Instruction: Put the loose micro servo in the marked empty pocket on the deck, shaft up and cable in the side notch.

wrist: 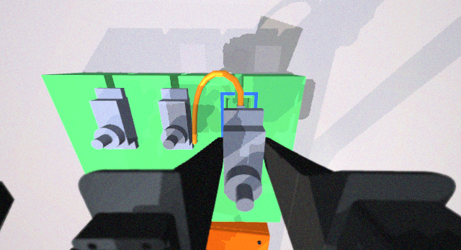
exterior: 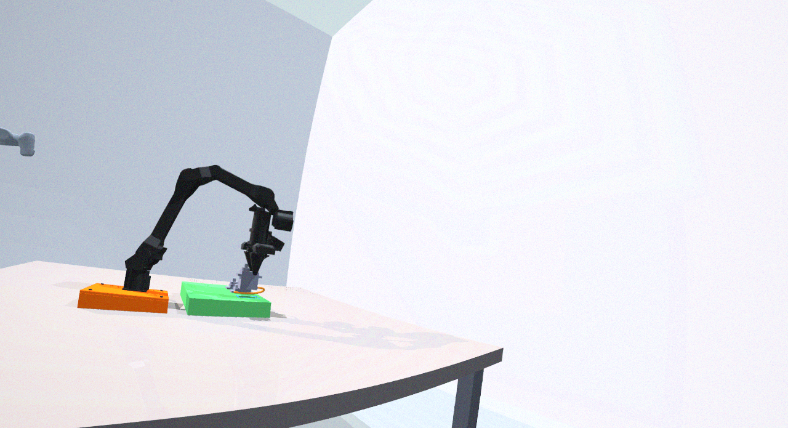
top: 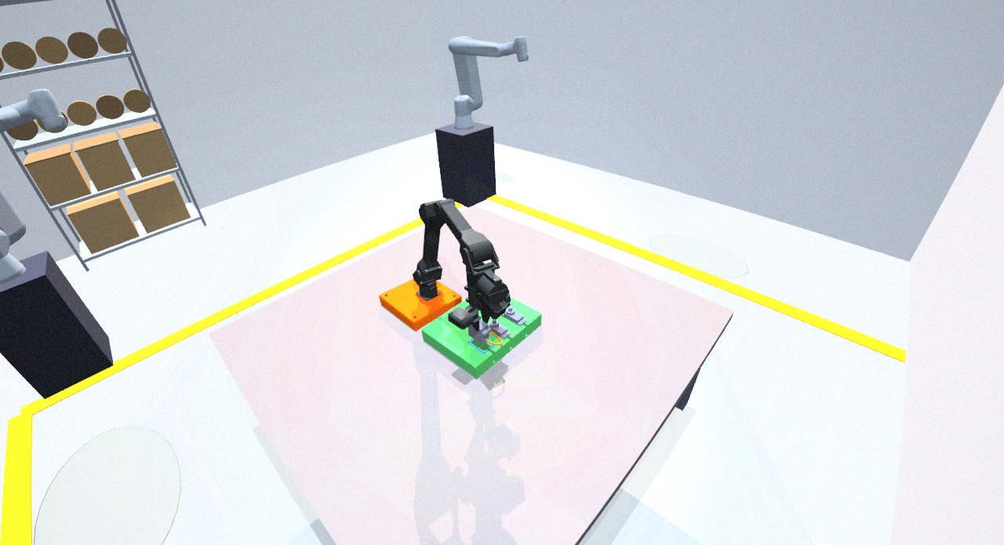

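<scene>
The loose grey servo (top: pixel 478 332) (exterior: pixel 245 282) (wrist: pixel 244 145) is upright, shaft up, between the fingers of my gripper (wrist: pixel 243 142), which is shut on it. It is above the green deck (top: pixel 449 345) (exterior: pixel 220 306) (wrist: pixel 68 95), over the blue-outlined pocket (wrist: pixel 222 114). In the wrist view the pocket's cable end shows beyond the servo; the rest is hidden. The orange cable (top: pixel 496 343) (exterior: pixel 263 290) (wrist: pixel 217 73) leaves the servo toward the notch side, then curls left; its free end is near the middle seated servo. How high the servo's ears are above the deck is unclear.
Two seated servos (wrist: pixel 108 113) (wrist: pixel 174 113) stand in a row left of the pocket in the wrist view, shafts up. The orange arm base (top: pixel 400 301) (exterior: pixel 110 298) (wrist: pixel 238 239) is behind the deck, close to its edge.
</scene>
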You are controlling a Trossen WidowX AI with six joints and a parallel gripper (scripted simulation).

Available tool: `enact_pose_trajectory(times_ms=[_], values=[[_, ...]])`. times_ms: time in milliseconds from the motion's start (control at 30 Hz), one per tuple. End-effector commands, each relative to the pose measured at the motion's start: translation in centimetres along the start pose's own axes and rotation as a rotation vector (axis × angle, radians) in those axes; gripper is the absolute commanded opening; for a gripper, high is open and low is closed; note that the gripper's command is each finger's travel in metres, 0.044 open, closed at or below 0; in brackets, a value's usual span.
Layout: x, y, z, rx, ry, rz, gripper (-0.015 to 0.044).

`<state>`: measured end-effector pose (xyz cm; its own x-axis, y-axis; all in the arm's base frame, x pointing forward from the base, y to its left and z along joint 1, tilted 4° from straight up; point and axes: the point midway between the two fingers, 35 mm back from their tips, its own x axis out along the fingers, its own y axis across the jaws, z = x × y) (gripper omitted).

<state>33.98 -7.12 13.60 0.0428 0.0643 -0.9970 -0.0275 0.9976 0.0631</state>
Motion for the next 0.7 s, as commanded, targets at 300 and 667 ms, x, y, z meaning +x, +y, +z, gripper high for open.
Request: enact_pose_trajectory(times_ms=[300, 667], values=[[1.4, 0.0, 0.5, 0.006, -0.006, 0.001, 0.0000], [1.8, 0.0, 0.4, 0.006, -0.006, 0.001, 0.0000]])
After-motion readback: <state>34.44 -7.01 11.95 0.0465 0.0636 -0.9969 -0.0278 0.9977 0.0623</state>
